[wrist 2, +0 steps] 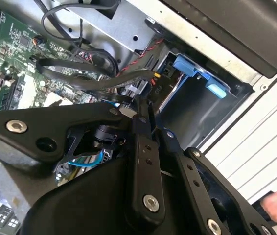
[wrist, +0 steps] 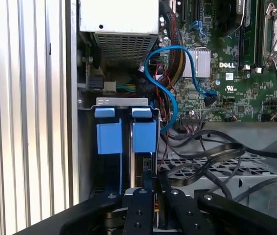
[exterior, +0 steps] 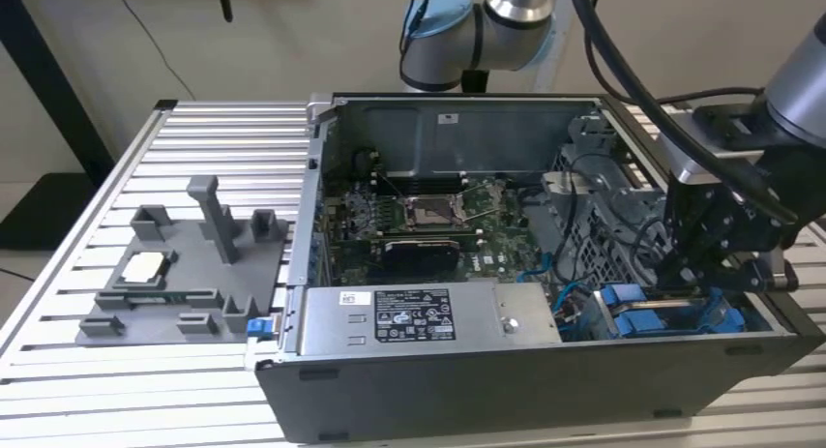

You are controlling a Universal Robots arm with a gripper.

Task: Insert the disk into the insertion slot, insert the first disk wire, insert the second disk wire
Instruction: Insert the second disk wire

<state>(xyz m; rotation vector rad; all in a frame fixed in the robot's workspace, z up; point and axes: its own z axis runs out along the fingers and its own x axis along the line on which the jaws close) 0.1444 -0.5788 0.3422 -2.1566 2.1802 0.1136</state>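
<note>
Fingers of my black gripper [wrist: 154, 183] are pinched nearly together, their tips over the narrow grey metal drive bay with bright blue plastic tabs [wrist: 126, 134], in the open computer case's [exterior: 516, 371] near corner at the exterior view's right. Cables crowd one edge of the bay, the case wall the other; what the fingers clench I cannot tell, nor where the disk lies.

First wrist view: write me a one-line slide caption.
Gripper lowered beside the blue-tabbed drive bay of an open computer case, with a blue cable looping toward the green motherboard.
</note>
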